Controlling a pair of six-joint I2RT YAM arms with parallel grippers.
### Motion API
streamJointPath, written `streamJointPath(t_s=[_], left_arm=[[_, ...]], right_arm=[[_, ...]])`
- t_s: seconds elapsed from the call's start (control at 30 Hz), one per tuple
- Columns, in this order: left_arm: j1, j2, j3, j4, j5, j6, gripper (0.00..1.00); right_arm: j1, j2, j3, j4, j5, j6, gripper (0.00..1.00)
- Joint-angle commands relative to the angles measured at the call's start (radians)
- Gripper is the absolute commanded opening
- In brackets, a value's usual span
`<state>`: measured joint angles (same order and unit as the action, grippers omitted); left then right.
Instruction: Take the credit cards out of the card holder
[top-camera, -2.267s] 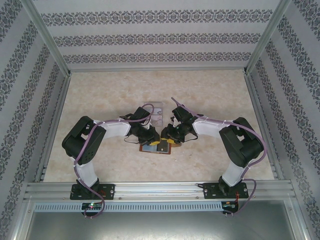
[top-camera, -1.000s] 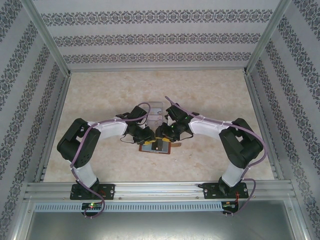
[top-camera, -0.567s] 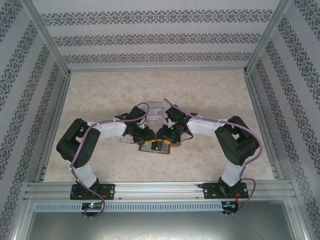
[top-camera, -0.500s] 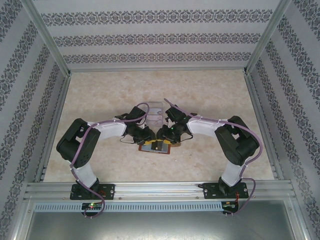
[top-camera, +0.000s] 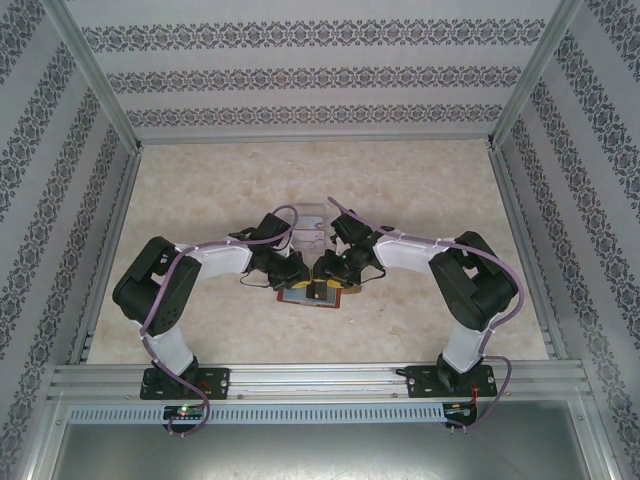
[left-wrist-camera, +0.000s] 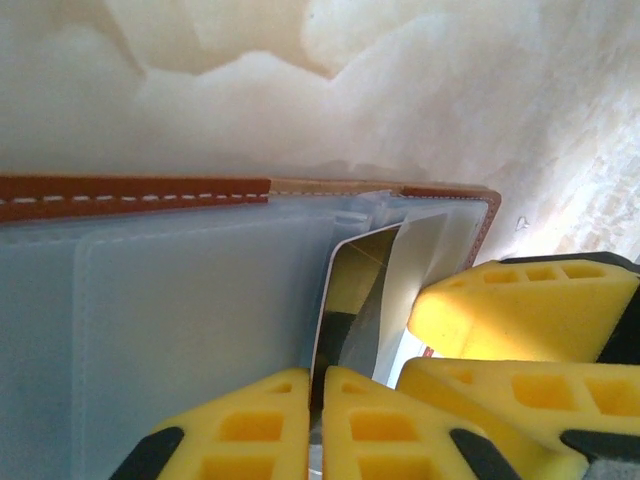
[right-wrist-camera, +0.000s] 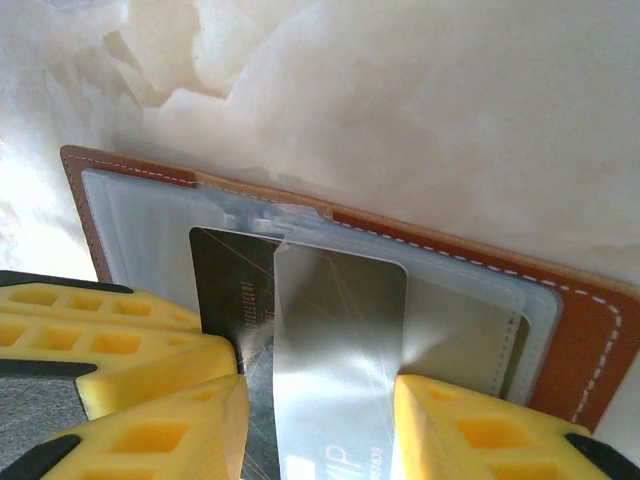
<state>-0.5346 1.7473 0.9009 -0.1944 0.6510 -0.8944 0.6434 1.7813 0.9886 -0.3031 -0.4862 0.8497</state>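
Credit cards (right-wrist-camera: 225, 285), one dark and one silvery, sat part-pocketed in the open card holder (right-wrist-camera: 590, 340) flat on the table (right-wrist-camera: 450, 100), so I judged extraction barely begun: my left gripper (left-wrist-camera: 318, 420) clamped the dark card by its edge, my right gripper (right-wrist-camera: 320, 420) held its fingers apart astride the silvery one, grip unclear.

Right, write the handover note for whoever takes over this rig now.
Left end effector: shut on the edge of what looks like the dark card, which sits partly in its pocket.
Right end effector: jaws either side of the silver card, which sticks partway out of its pocket; whether it grips is unclear.
Wallet: open on the table between the arms, with the clear tray just beyond it.
Done: wallet opened, two cards started.
Left: pull both free, then check the other pockets. What the tray holds is too small to tell.
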Motion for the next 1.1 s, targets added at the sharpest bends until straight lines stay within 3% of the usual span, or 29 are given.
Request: streamJointPath(t_s=[0.0,0.67,1.07], left_arm=[[0.002,-0.013,0.001,0.023,0.013,0.016,0.06],[0.042,-0.136,0.103,-0.317,-0.112,0.251,0.00],[0.053,-0.125,0.274,-0.514,-0.113,0.600,0.00]], right_arm=[[0.002,0.018,-0.008,-0.005,0.009,-0.012,0.45],[-0.051,-0.073,-0.027,-0.010,-0.001,-0.031,0.46],[-0.104,-0.169,-0.054,-0.016,0.002,-0.048,0.46]])
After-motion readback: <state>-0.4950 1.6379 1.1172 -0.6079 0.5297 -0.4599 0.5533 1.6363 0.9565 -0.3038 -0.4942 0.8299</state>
